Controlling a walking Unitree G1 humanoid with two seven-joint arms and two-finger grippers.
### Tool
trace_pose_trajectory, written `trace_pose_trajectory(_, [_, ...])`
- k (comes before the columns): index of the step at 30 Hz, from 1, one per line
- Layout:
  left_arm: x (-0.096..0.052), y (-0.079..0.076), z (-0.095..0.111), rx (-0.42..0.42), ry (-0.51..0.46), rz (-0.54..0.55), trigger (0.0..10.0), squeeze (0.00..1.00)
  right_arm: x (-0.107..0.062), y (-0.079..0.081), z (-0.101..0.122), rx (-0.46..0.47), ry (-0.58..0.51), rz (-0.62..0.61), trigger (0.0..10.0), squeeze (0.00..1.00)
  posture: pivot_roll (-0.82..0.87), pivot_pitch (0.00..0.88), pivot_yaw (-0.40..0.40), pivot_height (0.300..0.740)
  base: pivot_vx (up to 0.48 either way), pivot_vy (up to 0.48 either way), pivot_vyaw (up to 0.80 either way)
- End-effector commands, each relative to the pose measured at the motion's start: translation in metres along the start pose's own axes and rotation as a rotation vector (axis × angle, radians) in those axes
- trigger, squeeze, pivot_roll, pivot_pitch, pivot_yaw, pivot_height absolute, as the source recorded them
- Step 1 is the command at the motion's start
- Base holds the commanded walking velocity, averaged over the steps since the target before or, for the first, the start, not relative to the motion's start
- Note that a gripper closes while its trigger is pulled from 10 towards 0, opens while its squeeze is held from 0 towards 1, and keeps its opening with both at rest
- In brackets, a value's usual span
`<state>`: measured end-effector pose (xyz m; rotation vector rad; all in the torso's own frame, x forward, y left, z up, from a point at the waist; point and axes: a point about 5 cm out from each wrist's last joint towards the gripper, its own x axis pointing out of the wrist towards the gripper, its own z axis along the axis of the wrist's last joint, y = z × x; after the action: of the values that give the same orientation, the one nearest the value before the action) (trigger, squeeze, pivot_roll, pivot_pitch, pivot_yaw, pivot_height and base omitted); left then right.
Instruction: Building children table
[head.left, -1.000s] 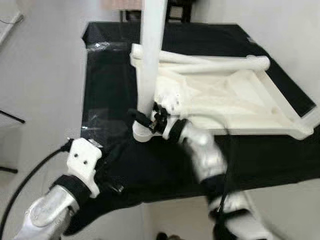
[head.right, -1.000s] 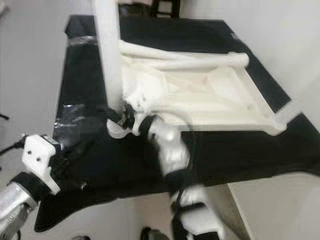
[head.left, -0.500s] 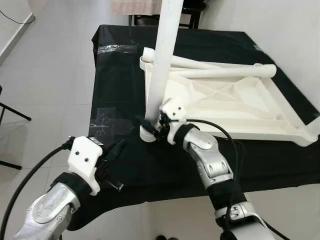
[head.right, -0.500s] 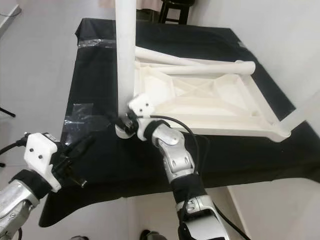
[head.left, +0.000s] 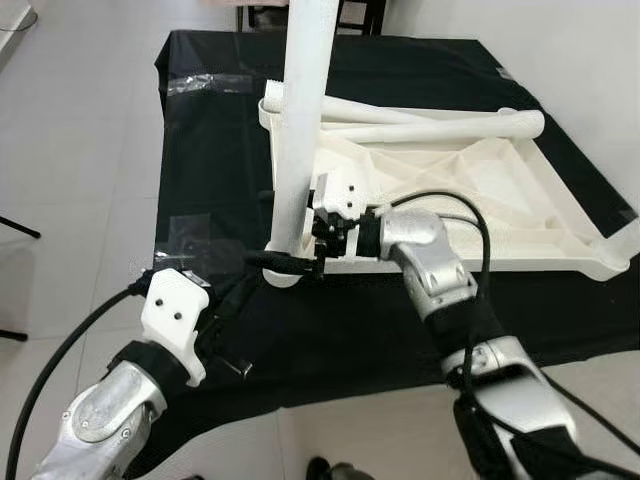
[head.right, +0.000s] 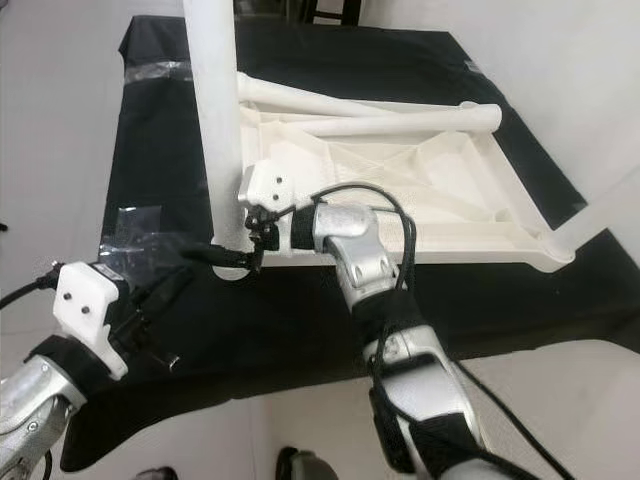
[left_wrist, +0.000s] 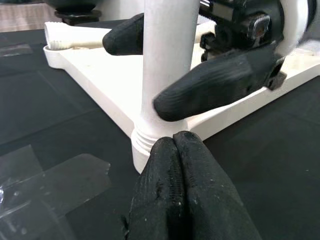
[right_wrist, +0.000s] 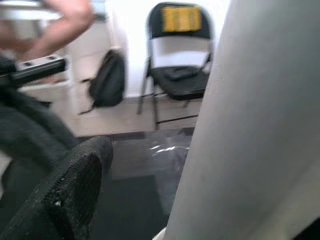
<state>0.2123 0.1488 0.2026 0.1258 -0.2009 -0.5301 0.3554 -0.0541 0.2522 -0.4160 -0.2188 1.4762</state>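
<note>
Left gripper (head.left: 232, 300): lower left of the frame, fingers (left_wrist: 180, 190) pressed together, empty, tips aimed at the leg's threaded foot, just short of it.
Table leg (head.left: 300, 130): centre-left, long axis upright, foot seated in the near-left corner socket of the table top.
Right gripper (head.left: 290, 262): centre, nearer arm; fingers spread round the leg's base, one each side, forearm reaching in from lower right, elbow bent.
Table top (head.left: 560, 215): upside down on the black cloth (head.left: 215, 130), right of centre; two loose legs (head.left: 440, 125) across its far edge.

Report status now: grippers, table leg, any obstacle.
Right gripper around upright table leg at its base. Left gripper shut, just short of it. Tabletop upside down, nothing blocking.
</note>
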Motion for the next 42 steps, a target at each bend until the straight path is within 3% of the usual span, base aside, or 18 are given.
trace_pose_trajectory(1, [-0.002,0.0,-0.001,0.008,0.012,-0.003,10.0,0.0,0.008,0.007,-0.001,0.01,-0.007,0.124,10.0,0.0,0.11,0.217,-0.159,0.74,0.0,0.0,0.0])
trace_pose_trajectory(5, [-0.002,0.0,-0.001,0.009,0.013,-0.004,10.0,0.0,0.009,0.006,-0.002,0.024,0.0,0.161,9.7,0.0,0.12,0.219,-0.158,0.74,0.0,0.0,0.0])
trace_pose_trajectory(6, [-0.002,0.0,-0.001,0.01,0.014,-0.006,10.0,0.0,0.009,0.005,-0.004,0.038,0.002,0.167,0.0,0.0,0.12,0.22,-0.157,0.74,0.0,0.0,0.0])
trace_pose_trajectory(13, [-0.002,-0.001,-0.001,0.009,0.016,-0.012,10.0,0.0,0.005,0.005,-0.009,0.075,-0.012,0.177,0.0,0.0,0.12,0.226,-0.151,0.74,0.0,0.0,0.0])
trace_pose_trajectory(15, [-0.002,-0.001,-0.001,0.007,0.018,-0.017,10.0,0.0,-0.01,0.003,-0.018,0.081,0.004,0.108,0.0,0.0,0.11,0.227,-0.148,0.74,0.0,0.0,0.0])
trace_pose_trajectory(19, [-0.002,-0.001,-0.001,0.007,0.019,-0.017,10.0,0.0,-0.019,0.002,-0.025,0.08,0.029,0.035,0.0,0.0,0.11,0.227,-0.148,0.74,0.0,0.0,0.0])
trace_pose_trajectory(21, [-0.003,0.0,-0.001,0.007,0.019,-0.015,10.0,0.0,-0.031,0.006,-0.04,0.143,0.047,-0.141,0.0,0.0,0.1,0.228,-0.152,0.74,0.0,0.0,0.0])
trace_pose_trajectory(22, [-0.003,0.001,-0.002,0.009,0.021,-0.019,10.0,0.0,-0.03,0.011,-0.056,0.202,0.097,-0.371,0.0,0.0,0.1,0.227,-0.151,0.74,0.0,0.0,0.0])
trace_pose_trajectory(23, [-0.003,0.001,-0.002,0.009,0.021,-0.019,10.0,0.0,-0.03,0.011,-0.056,0.202,0.097,-0.371,0.0,0.0,0.1,0.227,-0.151,0.74,0.0,0.0,0.0])
trace_pose_trajectory(24, [-0.003,0.001,-0.002,0.011,0.023,-0.021,10.0,0.0,-0.031,0.016,-0.067,0.236,0.142,-0.535,0.0,0.0,0.1,0.227,-0.151,0.74,0.0,0.0,0.0])
trace_pose_trajectory(25, [-0.003,0.003,-0.002,0.013,0.023,-0.025,10.0,0.0,-0.036,0.026,-0.084,0.282,0.254,-0.861,0.0,0.0,0.08,0.234,-0.127,0.74,0.0,0.0,0.0])
trace_pose_trajectory(26, [-0.003,0.003,-0.002,0.013,0.023,-0.025,10.0,0.0,-0.036,0.026,-0.084,0.282,0.254,-0.861,0.0,0.0,0.08,0.234,-0.127,0.74,0.0,0.0,0.0])
trace_pose_trajectory(28, [-0.002,0.006,-0.001,0.019,0.023,-0.025,10.0,0.0,-0.03,0.064,-0.096,0.254,0.362,-0.862,0.0,0.0,0.09,0.24,-0.12,0.74,0.0,0.0,0.0])
trace_pose_trajectory(32, [-0.001,0.007,0.0,0.016,0.017,-0.023,10.0,0.0,-0.03,0.06,-0.091,0.238,0.337,-0.875,0.0,0.0,0.08,0.221,-0.124,0.74,0.0,0.0,0.0])
trace_pose_trajectory(39, [0.004,0.003,0.001,0.004,0.0,-0.04,10.0,0.0,-0.028,0.032,-0.085,0.229,0.292,-0.874,0.0,0.0,0.1,0.221,-0.138,0.74,0.0,0.0,0.0])
trace_pose_trajectory(40, [0.003,0.003,0.001,0.008,-0.001,-0.035,10.0,0.0,-0.023,0.026,-0.081,0.231,0.264,-0.848,10.0,0.0,0.1,0.219,-0.138,0.74,0.0,0.0,0.0])
trace_pose_trajectory(41, [0.003,0.005,0.002,0.012,-0.003,-0.03,10.0,0.0,-0.018,0.021,-0.073,0.224,0.224,-0.792,10.0,0.63,0.1,0.217,-0.138,0.74,0.0,0.0,0.0])
trace_pose_trajectory(42, [0.003,0.005,0.002,0.012,-0.003,-0.03,10.0,0.0,-0.018,0.021,-0.073,0.224,0.224,-0.792,10.0,0.63,0.1,0.217,-0.138,0.74,0.0,0.0,0.0])
